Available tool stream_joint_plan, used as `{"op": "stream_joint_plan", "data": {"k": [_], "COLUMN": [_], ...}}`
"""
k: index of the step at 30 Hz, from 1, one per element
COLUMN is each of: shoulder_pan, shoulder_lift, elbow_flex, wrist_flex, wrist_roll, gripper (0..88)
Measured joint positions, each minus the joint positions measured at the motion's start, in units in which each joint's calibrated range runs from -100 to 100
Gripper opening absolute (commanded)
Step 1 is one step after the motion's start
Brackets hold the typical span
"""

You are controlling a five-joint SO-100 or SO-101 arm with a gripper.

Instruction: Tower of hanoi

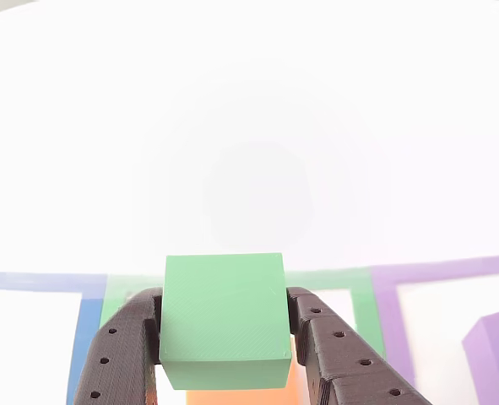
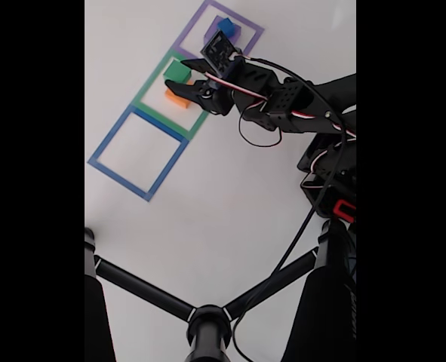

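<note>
Other view shows my gripper (image 1: 224, 354) clamped on the green block's (image 1: 224, 316) flat sides; it looks light, rigid, slightly slick, best held mid-height above the orange block (image 2: 177, 98).

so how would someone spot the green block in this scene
Find the row of three taped squares on the white table and go to the middle, green outline. The green block sits there between the gripper's fingers, above an orange block.
</note>
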Motion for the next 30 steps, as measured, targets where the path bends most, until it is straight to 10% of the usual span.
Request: {"op": "stream_joint_plan", "data": {"k": [30], "shoulder_pan": [0.25], "shoulder_lift": [15.70], "elbow_flex": [0.70], "wrist_flex": [-16.29], "wrist_roll": [0.00], "gripper": [7.2]}}
